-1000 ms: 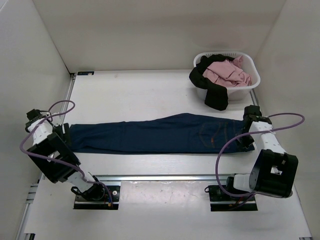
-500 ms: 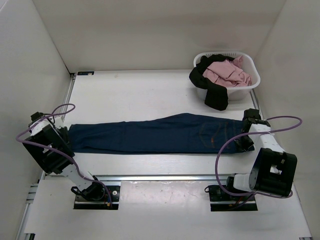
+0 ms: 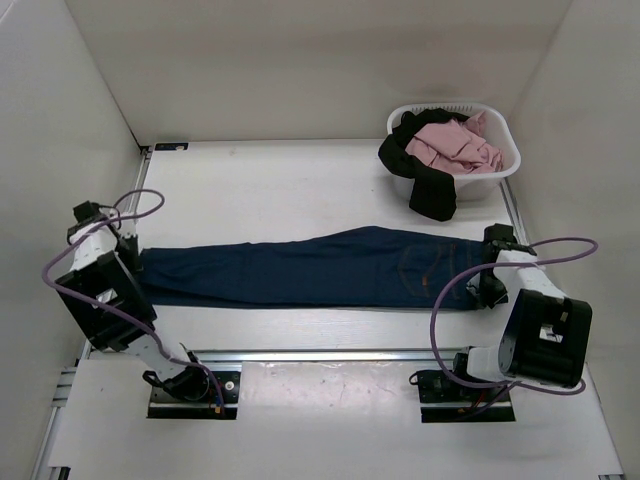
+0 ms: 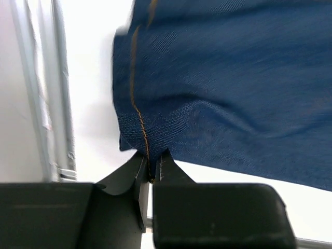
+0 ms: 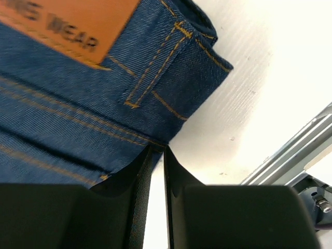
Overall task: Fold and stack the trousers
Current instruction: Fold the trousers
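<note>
The navy denim trousers lie flat and stretched left to right across the table, waist at the right. My left gripper is at the leg-hem end, shut on the hem corner by its orange-stitched seam. My right gripper is at the waist end. Its shut fingers touch the waistband's lower edge below the tan patch and a belt loop. A black pair of trousers hangs over the front rim of the white basket.
The basket stands at the back right with pink cloth piled in it. A metal rail runs along the near table edge by both arm bases. White walls close in the left, right and back sides.
The left gripper went from open to shut on the hem, and the left arm swung in toward the leg end. The right arm drew slightly nearer the waistband.
</note>
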Robot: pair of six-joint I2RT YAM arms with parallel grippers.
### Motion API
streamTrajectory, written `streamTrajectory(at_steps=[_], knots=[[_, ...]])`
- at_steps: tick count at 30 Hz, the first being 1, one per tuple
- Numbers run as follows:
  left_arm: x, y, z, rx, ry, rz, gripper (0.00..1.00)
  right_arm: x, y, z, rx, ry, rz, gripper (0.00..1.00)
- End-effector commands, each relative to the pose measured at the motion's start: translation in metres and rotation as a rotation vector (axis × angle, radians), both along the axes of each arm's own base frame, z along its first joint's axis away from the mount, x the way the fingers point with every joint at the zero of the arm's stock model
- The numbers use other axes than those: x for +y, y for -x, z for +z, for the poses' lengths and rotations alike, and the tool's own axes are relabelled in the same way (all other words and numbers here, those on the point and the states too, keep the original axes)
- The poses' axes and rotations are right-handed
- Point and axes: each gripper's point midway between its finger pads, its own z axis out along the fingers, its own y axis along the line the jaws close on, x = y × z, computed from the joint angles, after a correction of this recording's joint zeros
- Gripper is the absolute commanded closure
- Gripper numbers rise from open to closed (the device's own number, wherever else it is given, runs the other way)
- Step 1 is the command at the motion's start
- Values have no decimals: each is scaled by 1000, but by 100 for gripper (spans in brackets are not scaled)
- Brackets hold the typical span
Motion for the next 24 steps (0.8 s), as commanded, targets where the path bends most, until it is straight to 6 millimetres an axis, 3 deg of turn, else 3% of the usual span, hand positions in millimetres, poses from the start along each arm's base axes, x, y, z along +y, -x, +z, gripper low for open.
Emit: streamTrajectory(at_steps=[1,3,4,8,10,13,17,18,22,24], knots=[[-14,-44,59,-168,-99,-132,86,-4,13,-14,77,19,6,81],[-29,-61,82,-228,-115,-193,86,-5,19,-22,120,22,5,81],[-47,-73,90,-253,-120,-252,86,-5,21,-25,138,18,5,81],[-68,-105,142,-364,-220,-350,86,-4,21,-30,149,15,-3,81],[-67,-111,155,-387,-246,-350,86,-5,19,-30,140,17,-3,81],[-57,-111,156,-364,-292,-340,86,-5,19,-30,140,17,-3,81],[-49,-84,115,-223,-313,-300,86,-5,19,-30,140,17,-3,81],[-41,-66,99,-156,-334,-272,86,-5,19,-30,140,17,-3,81],[-10,-24,72,-54,-316,-145,86,-6,21,-28,143,16,-4,81],[-1,-4,45,25,-278,-137,86,-6,21,-28,143,16,-4,81]])
